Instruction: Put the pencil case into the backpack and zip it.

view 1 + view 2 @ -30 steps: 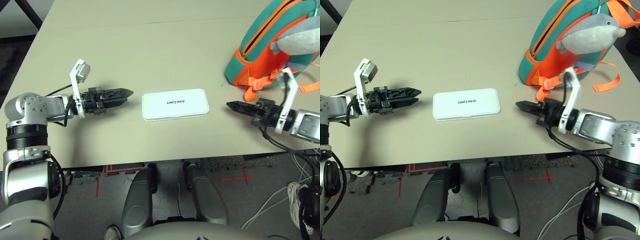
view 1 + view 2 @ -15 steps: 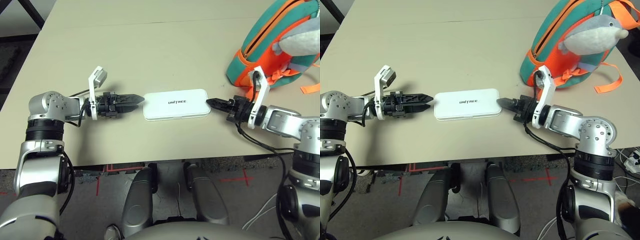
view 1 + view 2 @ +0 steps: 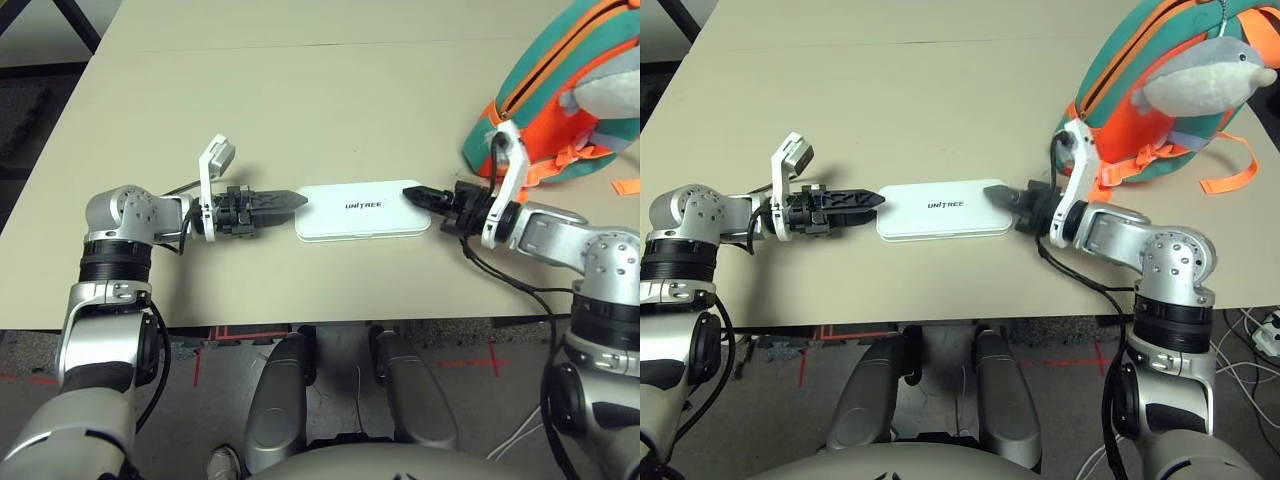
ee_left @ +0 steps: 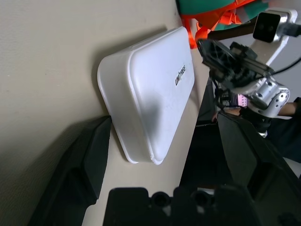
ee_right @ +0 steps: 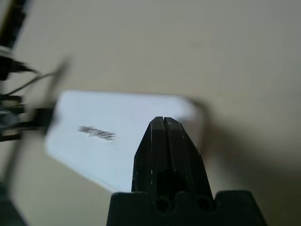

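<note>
Beige desk (image 3: 330,110) spread under everything, pencil case taken here as the landmark. Teal backpack (image 3: 1140,80) with orange mesh and straps stood at the far right of the pencil case, well apart from it, grey-blue plush shark charm (image 3: 1205,80) hanging against its front. White pencil case (image 3: 362,209) lay flat near the desk's front edge, lettering up, outside the backpack, between the two arms. Left end effector (image 3: 290,203) levelled at the case's left short end, black fingers spread wide, the tips at that end; in the left wrist view one finger (image 4: 80,165) seen beside the case's near corner and the other on the far side, the case's end lying between them, contact not clear. Right end effector (image 3: 1002,195) pointed at the case's right short end, fingers pressed together with nothing between them, tip resting at or just over that edge; touching or not, cannot tell.
</note>
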Motion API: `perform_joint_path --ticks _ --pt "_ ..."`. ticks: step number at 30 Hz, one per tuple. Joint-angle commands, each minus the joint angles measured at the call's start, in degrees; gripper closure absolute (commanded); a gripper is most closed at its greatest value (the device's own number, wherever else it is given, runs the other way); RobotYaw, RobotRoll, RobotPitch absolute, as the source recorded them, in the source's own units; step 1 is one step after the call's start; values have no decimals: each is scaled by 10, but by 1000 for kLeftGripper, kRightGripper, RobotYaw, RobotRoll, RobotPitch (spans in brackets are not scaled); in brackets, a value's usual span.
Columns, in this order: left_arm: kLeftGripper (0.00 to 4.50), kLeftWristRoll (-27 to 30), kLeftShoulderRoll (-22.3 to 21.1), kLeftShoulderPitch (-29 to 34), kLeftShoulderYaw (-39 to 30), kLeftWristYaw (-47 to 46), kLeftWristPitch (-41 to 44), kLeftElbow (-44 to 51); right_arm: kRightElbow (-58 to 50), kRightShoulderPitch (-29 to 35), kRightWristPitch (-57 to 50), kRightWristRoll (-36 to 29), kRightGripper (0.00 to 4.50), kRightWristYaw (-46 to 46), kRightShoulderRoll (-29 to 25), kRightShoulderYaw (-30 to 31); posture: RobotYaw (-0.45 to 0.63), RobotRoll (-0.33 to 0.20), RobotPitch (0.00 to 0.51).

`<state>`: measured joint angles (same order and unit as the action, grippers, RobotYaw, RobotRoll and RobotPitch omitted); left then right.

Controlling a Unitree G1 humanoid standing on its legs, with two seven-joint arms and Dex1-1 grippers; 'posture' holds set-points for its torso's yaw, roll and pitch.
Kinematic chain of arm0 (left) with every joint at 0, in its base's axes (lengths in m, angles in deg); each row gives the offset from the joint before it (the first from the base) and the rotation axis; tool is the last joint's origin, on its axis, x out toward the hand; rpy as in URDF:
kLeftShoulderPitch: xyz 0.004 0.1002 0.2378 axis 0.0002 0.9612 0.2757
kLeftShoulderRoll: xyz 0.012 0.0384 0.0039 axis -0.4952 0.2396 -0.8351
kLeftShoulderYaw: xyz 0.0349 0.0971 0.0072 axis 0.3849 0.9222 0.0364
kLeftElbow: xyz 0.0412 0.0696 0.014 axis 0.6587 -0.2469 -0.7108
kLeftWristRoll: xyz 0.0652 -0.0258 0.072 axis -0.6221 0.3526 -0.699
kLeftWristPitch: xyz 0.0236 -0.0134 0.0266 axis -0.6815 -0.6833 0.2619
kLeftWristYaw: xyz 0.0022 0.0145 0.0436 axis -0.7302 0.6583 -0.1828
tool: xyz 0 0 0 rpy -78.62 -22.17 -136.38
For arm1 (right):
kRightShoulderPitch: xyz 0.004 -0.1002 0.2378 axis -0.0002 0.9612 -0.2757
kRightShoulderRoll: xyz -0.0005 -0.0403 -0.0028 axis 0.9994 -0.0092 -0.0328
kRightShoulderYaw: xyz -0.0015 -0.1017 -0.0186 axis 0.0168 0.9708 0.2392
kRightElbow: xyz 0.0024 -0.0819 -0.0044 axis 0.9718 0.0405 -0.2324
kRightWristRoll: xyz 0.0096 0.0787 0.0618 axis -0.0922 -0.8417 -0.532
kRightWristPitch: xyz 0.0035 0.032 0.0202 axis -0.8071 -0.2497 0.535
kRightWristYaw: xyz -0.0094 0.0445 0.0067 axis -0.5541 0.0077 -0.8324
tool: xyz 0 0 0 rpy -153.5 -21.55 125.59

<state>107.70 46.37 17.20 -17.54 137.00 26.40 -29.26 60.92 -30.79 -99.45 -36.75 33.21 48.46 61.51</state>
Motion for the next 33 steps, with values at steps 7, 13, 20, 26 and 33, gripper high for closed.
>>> perform_joint_path --ticks 7,13,20,26,33 --pt "0 -5 10 38 31 -9 50 14 -32 -4 -23 61 4463 -13 -23 31 -115 0 285" --pt "0 -7 14 43 28 -14 54 20 -46 -6 -39 88 4463 -3 -22 66 -111 0 285" --pt "0 -10 13 48 20 -20 51 22 -58 -4 -48 120 4463 22 -28 99 -97 0 287" --pt "0 -10 15 52 14 -26 51 24 -71 -9 -62 123 4463 33 -6 103 -94 0 286" --pt "0 -11 18 52 12 -26 55 25 -75 -26 -68 138 4463 41 26 108 -96 0 283"
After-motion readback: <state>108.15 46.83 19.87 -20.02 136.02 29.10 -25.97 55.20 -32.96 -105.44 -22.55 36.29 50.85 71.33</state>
